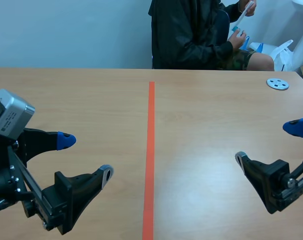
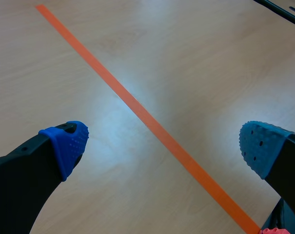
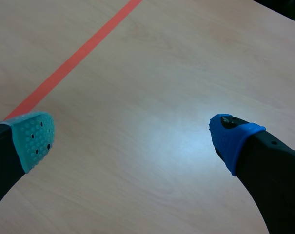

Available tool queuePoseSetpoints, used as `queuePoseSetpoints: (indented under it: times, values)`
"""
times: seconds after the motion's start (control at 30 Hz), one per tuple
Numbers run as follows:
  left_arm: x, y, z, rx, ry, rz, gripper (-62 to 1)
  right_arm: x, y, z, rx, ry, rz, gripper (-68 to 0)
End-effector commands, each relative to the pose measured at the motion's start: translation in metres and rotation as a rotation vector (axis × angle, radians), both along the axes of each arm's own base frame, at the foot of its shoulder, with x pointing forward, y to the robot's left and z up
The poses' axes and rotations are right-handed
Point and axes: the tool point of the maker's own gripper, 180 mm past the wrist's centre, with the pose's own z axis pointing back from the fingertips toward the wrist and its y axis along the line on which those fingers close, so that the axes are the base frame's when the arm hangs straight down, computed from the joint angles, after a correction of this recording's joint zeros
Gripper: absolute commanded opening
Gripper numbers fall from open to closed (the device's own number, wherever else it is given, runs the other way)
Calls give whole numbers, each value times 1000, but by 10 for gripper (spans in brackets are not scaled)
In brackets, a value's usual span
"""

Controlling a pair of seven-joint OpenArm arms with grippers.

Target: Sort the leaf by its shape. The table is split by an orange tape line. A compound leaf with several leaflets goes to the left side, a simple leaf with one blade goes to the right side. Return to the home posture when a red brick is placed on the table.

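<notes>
**Item 1, landmark.** Straight orange tape line (image 1: 151, 150), running away from you down the middle of the pale wooden table (image 1: 216, 115). All places below are given from it.

**Item 2, left gripper** (image 1: 86, 157). Black, two fingers with blue dotted pads. It hangs just left of the line at the near end, with its fingers spread wide and nothing between them.

**Item 3, right gripper** (image 1: 268, 143). Black, with one blue pad and one grey-green. It hangs well right of the line at the near end, fingers likewise parted and holding nothing.

**Item 4, leaf.** None appears in any view, on either side of the line or between either pair of fingers. Its position relative to the grippers cannot be given.

**Item 5, red brick.** None is seen on the table.

**Item 6, other.** A small grey round disc (image 1: 277, 83) with holes lies far right of the line at the far end. A seated person (image 1: 191, 35) is beyond the far end of the line, holding a slim pale item too small to identify.

**Handling note.** The step in hand appears to be waiting. Hold both arms clear of the line and keep the fingers apart. When a leaf arrives, count its blades before you commit to a side.
</notes>
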Motion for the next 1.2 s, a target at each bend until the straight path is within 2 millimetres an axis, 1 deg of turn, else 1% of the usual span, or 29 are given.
queuePoseSetpoints:
  times: [0.0,1.17]
  values:
    - [4,1,8,-23,-29,10,14,5,4,12,21,-40,7,4]
    - [5,0,13,-44,-52,14,14,5,4,12,20,-40,7,4]
